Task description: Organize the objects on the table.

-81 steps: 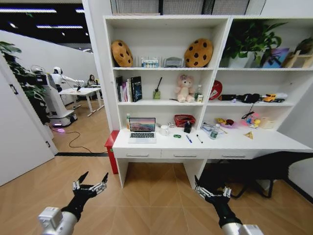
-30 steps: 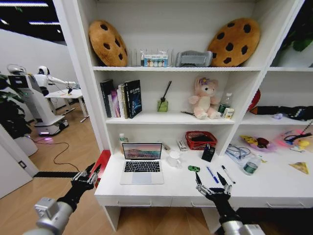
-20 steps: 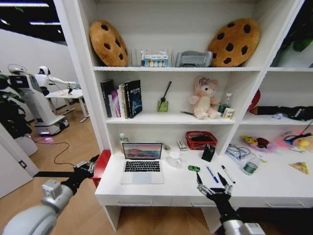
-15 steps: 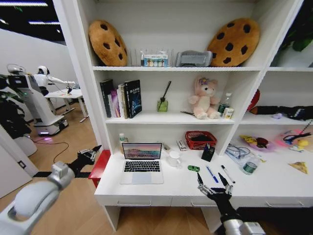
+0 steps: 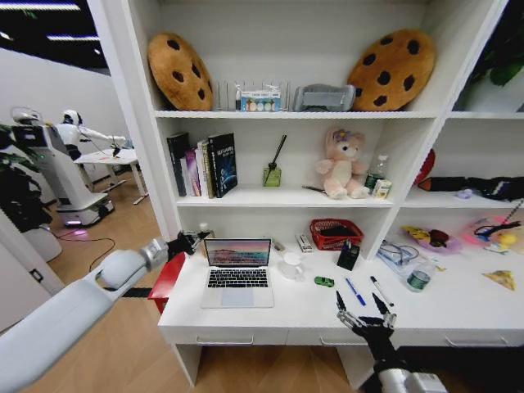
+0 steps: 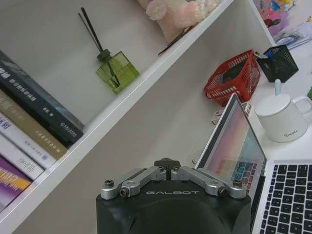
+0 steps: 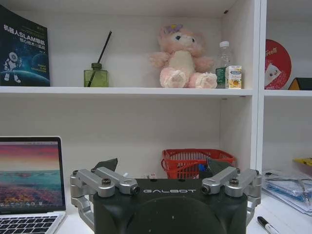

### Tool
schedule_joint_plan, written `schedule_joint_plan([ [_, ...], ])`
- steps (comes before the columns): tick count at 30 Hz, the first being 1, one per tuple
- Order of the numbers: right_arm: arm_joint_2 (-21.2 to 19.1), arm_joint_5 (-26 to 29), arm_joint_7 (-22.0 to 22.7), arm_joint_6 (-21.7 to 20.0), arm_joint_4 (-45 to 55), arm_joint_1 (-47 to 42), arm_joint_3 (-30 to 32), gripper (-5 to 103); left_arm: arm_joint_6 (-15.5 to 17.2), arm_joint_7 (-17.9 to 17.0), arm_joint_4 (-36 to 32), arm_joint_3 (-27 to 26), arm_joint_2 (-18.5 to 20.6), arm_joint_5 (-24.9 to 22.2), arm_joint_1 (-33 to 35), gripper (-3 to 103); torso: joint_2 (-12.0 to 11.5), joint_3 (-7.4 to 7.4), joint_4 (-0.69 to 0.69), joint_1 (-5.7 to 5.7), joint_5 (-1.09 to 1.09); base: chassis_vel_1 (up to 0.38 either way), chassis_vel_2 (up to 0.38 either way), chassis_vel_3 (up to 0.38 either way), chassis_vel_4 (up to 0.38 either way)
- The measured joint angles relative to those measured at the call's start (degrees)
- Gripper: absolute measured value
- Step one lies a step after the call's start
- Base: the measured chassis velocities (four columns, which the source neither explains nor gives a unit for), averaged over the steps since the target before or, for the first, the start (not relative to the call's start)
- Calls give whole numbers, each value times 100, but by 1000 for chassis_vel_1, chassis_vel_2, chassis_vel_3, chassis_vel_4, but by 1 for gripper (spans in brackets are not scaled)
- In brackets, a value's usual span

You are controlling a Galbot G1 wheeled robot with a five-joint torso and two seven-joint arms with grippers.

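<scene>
Reach begun: our left gripper (image 5: 194, 240), fingers shut, has swung to the open silver laptop's (image 5: 238, 273) ten o'clock; right gripper (image 5: 365, 315) waits spread.

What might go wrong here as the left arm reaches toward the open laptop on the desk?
The left gripper hangs beside the upper left corner of the open laptop; a sideways nudge might push the screen back or slide the laptop.

The white mug stands just right of the laptop, so a shove could knock it over.

The right gripper, open at the desk's front edge, sits well above the blue pen, too high to roll it off.
</scene>
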Motion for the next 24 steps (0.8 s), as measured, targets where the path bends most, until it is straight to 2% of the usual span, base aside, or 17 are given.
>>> schedule_joint_plan([
  [1, 0, 0, 0, 0, 0, 0, 0, 100, 0, 0, 0, 0, 0, 0, 0, 0, 0, 0, 0, 0, 0, 0, 0, 0, 0],
  [3, 1, 20, 2, -1, -5, -1, 22, 100, -49, 132, 271, 495, -145, 108, -510, 0, 0, 0, -1, 0, 1, 0, 0, 0, 0],
  [4, 1, 20, 2, -1, -5, -1, 22, 100, -49, 132, 271, 495, -145, 108, -510, 0, 0, 0, -1, 0, 1, 0, 0, 0, 0],
  [6, 5, 39, 5, -1, -29, -7, 55, 100, -252, 426, 601, 982, -278, 300, -996, 0, 1, 0, 0, 0, 2, 0, 0, 0, 0],
  [7, 5, 39, 5, -1, -29, -7, 55, 100, -252, 426, 601, 982, -278, 300, -996, 0, 1, 0, 0, 0, 2, 0, 0, 0, 0],
  [10, 18, 50, 10, 4, -46, -12, 62, 100, -491, 725, 948, 1408, -467, 548, -1415, 0, 1, 0, 0, 0, 1, 0, 0, 0, 0],
  [16, 27, 93, 17, 10, -47, -23, 90, 100, -691, 968, 1286, 1764, -704, 643, -1810, 0, 1, 0, -1, 0, 1, 0, 0, 0, 0],
  [19, 28, 142, 27, 35, -80, -20, 127, 100, -1015, 1342, 1687, 2077, -957, 785, -2187, 0, 1, -1, 0, 0, 1, 0, 0, 0, 0],
  [22, 31, 150, 28, 41, -88, -16, 128, 100, -1083, 1435, 1775, 2135, -1023, 807, -2256, 0, 1, 0, 0, 0, 1, 0, 0, 0, 0],
  [24, 66, 153, 29, 69, -109, -5, 129, 100, -1207, 1730, 1928, 2282, -1117, 836, -2430, 0, 1, 0, -1, 0, 0, 0, 0, 0, 0],
])
